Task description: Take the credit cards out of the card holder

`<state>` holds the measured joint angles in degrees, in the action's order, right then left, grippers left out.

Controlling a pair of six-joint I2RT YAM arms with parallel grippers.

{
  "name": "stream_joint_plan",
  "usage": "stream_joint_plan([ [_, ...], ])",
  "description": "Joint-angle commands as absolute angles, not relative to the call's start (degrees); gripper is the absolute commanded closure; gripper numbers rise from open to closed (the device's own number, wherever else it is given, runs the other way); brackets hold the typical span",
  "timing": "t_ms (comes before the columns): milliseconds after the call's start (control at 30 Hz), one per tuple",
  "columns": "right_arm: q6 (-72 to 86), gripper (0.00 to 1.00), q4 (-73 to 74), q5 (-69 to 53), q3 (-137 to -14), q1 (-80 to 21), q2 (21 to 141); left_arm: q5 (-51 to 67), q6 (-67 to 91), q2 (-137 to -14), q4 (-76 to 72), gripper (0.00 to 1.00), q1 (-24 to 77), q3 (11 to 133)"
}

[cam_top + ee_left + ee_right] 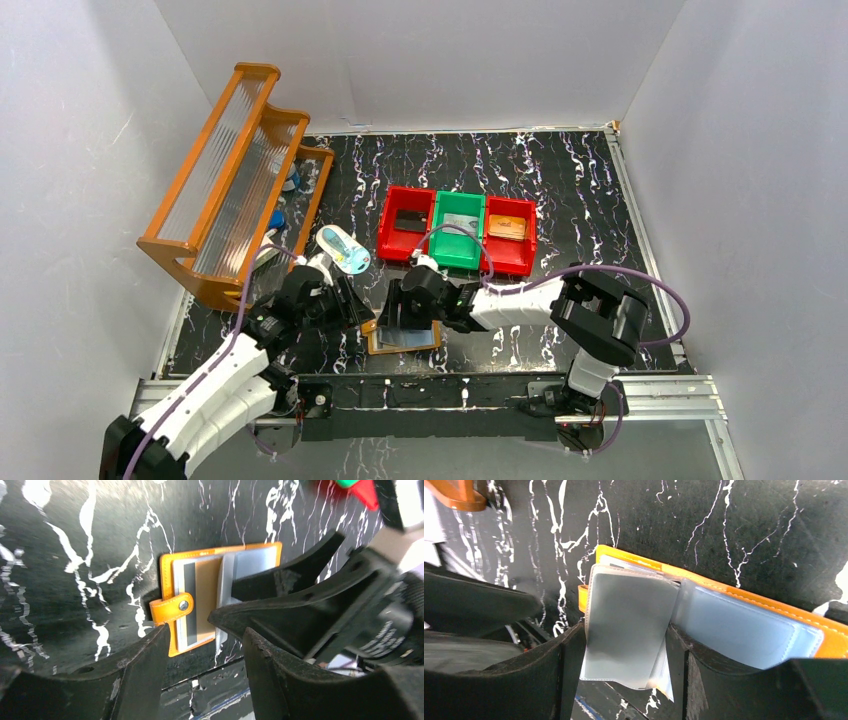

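The card holder (405, 340) lies open and flat on the black marbled surface (560, 190), close to the near edge and a little left of its middle. In the left wrist view its orange cover (168, 570) frames clear pockets. One of the credit cards (189, 605), with a dark stripe, sits in the left pocket. A strap with a snap (170, 611) sticks out from the holder's left side.

The left pincer (206, 632) hovers low over the holder's left end. Its jaws stand about half apart with nothing clamped between them, and one tip is just beside the strap. From above, this pincer (355, 310) sits at the holder's left end.

The right pincer (625, 632) reaches in from the other side. A shiny pale grey leaf (629, 625) is raised off the holder and stands between its jaws, with one jaw at each long edge. Whether they press on it cannot be told, nor whether the leaf is a bare card or a sleeve. Beside it a pale blue-grey card (739, 630) shows in a clear pocket against the orange edge (830, 639).

Toward the far edge stand a red bin (405, 222), a green bin (458, 230) and another red bin (510, 232) in a row. A wooden rack (230, 180) stands along the left edge, and a pale oval item (343, 250) lies near it.
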<state>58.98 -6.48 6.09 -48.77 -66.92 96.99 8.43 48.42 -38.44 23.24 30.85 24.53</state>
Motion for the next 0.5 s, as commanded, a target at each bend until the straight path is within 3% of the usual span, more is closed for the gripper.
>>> stream_joint_plan([
  [0, 62.66, 0.32, -9.88, 0.94, -42.18, -65.57, 100.12, 20.55, 47.99, -42.78, 13.69, 0.48, 30.89, 20.92],
  [467, 63.11, 0.31, -10.72, -0.17, -41.77, -65.04, 100.11, 27.88, 46.04, -51.12, 3.01, 0.64, 31.74, 17.78],
])
